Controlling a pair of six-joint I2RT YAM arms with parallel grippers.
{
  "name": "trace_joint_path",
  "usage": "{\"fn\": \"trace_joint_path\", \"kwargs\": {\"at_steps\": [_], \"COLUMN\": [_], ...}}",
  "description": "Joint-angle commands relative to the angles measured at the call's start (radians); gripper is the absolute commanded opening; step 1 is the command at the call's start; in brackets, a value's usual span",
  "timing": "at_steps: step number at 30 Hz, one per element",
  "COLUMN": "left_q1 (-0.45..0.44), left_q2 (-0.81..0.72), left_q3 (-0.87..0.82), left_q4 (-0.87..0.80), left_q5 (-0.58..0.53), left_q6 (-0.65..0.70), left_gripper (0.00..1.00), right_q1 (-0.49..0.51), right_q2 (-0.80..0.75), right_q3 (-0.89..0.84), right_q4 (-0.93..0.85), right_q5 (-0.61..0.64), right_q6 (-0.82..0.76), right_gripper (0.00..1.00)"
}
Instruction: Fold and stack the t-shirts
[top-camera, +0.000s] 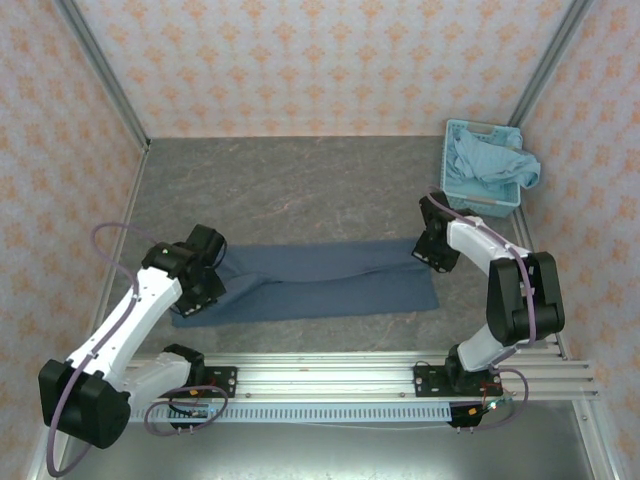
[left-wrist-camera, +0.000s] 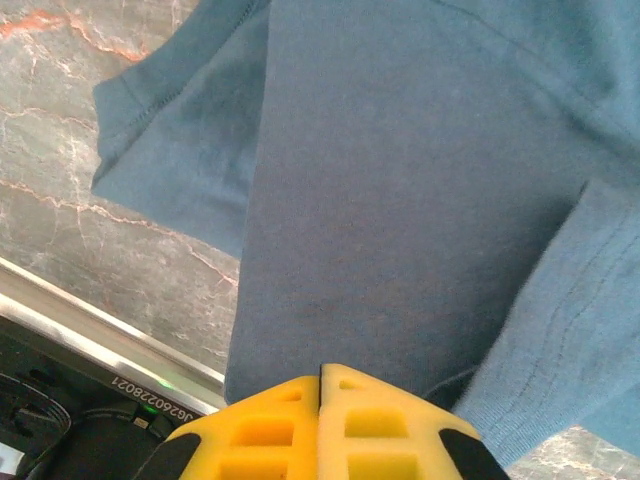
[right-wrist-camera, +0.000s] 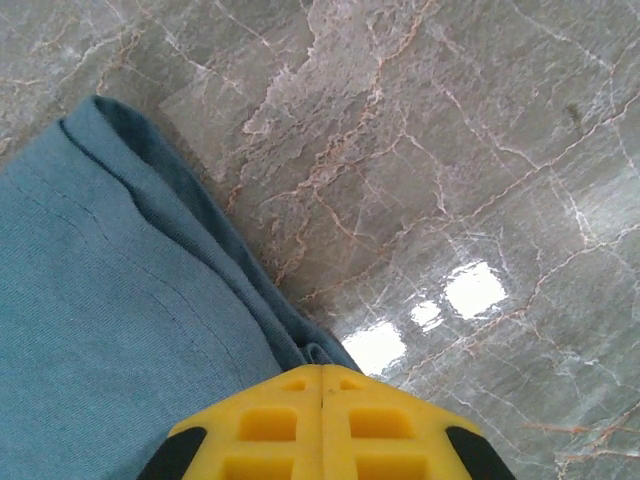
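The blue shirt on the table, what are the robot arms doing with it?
They are folding it. The left gripper and the right gripper each pinch one end of the dark slate-blue t-shirt, which lies stretched flat on the table. The aqua-blue t-shirt sits crumpled in the basket at the far right corner.

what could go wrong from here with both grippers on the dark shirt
1. The right gripper seems shut on only the bunched edge of the dark shirt; that thin hold could slip when pulled.
2. The left gripper is shut where layers overlap near a sleeve; it may hold only one layer, so the fold could go crooked.
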Motion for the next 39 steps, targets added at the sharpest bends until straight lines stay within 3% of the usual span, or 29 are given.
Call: {"fn": "trace_joint_path", "kwargs": {"at_steps": [1,3,6,17,33,39], "left_q1": [-0.028,-0.054,-0.083,-0.148,-0.347,-0.361], "left_q2": [-0.036,-0.05,-0.066,-0.044,0.048,0.068], "left_q3": [-0.014,-0.017,-0.027,0.002,0.011,-0.033], "left_q4": [-0.017,-0.028,-0.036,-0.048,0.099,0.17], "left_q5": [0.03,0.041,0.057,0.052,0.092,0.128], "left_q6": [-0.061,-0.085,-0.109,-0.136,-0.241,-0.233], "left_gripper": [0.0,0.0,0.0,0.0,0.0,0.0], "right_q1": [0.003,0.01,0.031,0.087,0.086,0.087], "right_q2": [-0.057,-0.099,-0.147,-0.004,0.06,0.058], "right_q3": [-0.011,-0.017,-0.019,-0.017,-0.006,0.001], "right_q4": [-0.048,-0.053,-0.045,0.054,0.033,0.02], "right_q5": [0.08,0.092,0.091,-0.057,-0.047,-0.045], "right_q6": [0.03,0.037,0.045,0.091,0.082,0.079], "right_gripper": [0.14,0.27,0.35,0.3,0.3,0.3]}}
